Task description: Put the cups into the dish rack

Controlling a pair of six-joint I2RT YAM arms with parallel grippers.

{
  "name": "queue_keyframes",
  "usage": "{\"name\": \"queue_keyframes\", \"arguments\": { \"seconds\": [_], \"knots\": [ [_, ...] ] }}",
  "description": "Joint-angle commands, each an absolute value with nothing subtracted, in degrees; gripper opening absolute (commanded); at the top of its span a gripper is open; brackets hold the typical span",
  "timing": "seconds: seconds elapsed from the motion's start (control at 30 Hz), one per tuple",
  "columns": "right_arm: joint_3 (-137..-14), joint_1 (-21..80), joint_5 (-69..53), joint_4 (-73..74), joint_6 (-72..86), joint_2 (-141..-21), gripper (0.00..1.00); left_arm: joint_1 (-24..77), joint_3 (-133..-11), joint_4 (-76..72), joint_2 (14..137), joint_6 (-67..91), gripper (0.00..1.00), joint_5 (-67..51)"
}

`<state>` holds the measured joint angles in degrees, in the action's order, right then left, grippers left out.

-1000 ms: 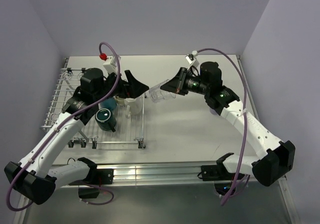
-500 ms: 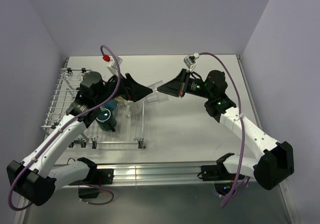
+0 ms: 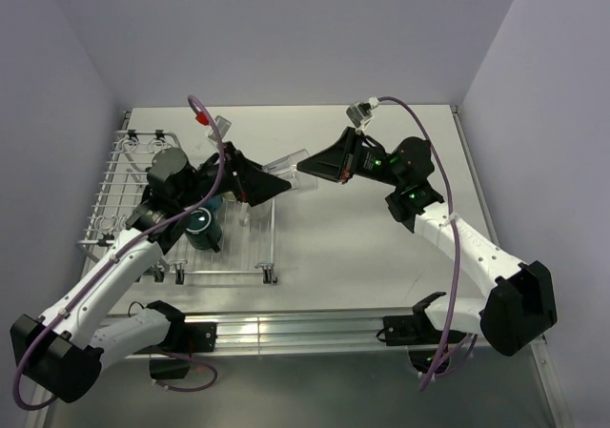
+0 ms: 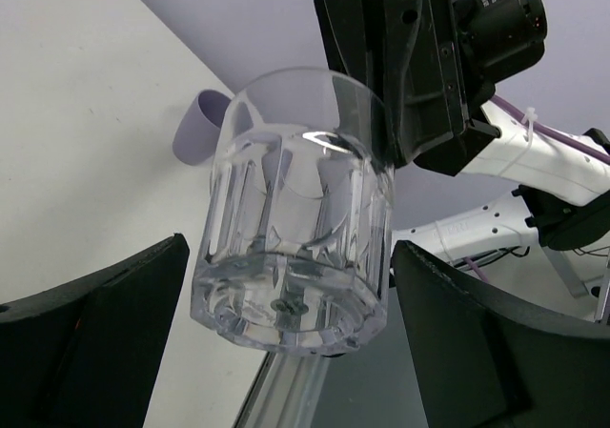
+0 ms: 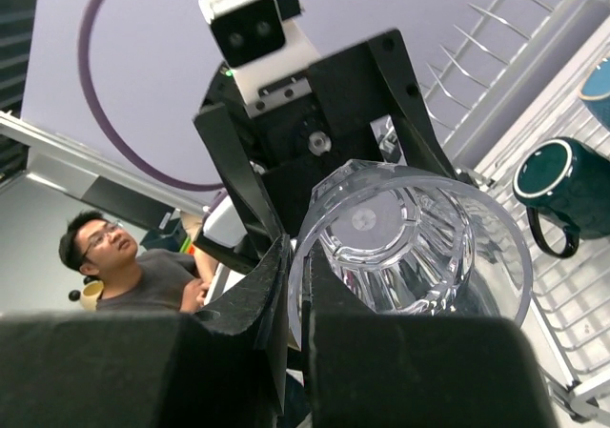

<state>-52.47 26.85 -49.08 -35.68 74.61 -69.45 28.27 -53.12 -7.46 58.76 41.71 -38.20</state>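
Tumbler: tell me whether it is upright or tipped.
Tipped. The tumbler hangs roughly on its side in the air, its rim pinched by the right gripper, its base turned toward the left wrist camera.

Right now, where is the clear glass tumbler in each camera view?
Top external: glass tumbler in mid-air, just left of centre.
Left wrist: centre, base toward the camera.
Right wrist: centre-right, mouth toward the camera.
Shared landmark: the right hand pinching its rim, seen in all three.
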Motion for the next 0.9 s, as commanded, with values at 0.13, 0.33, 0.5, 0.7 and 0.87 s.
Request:
{"name": "queue_keyframes", "arguments": {
  "seconds": [0.13,0.33,0.5,0.7,0.87],
  "knots": [
    [-53.17,26.72,-47.73,-42.72,76.12,-69.43,0.00,28.65,-53.08,-6.69,55.72,41.75,0.94,-39.99],
    [-53.17,26.81,-48.16,-41.40,74.97,-69.26,0.00,28.57,-53.96,-5.89,55.81,41.48,0.89,-38.76],
    [-53.09,27.07,-47.99,-39.55,72.95,-68.47,0.00,28.65,-53.62,-8.52,57.13,43.15,0.64,-39.72],
    [-52.82,27.42,-47.90,-38.58,71.98,-68.55,0.00,29.18,-53.35,-11.08,57.74,44.74,0.22,-40.96],
    [-52.65,27.77,-46.85,-36.40,70.49,-68.38,0.07,29.53,-53.88,-9.49,56.17,44.03,0.00,-39.47]
  ]
}}
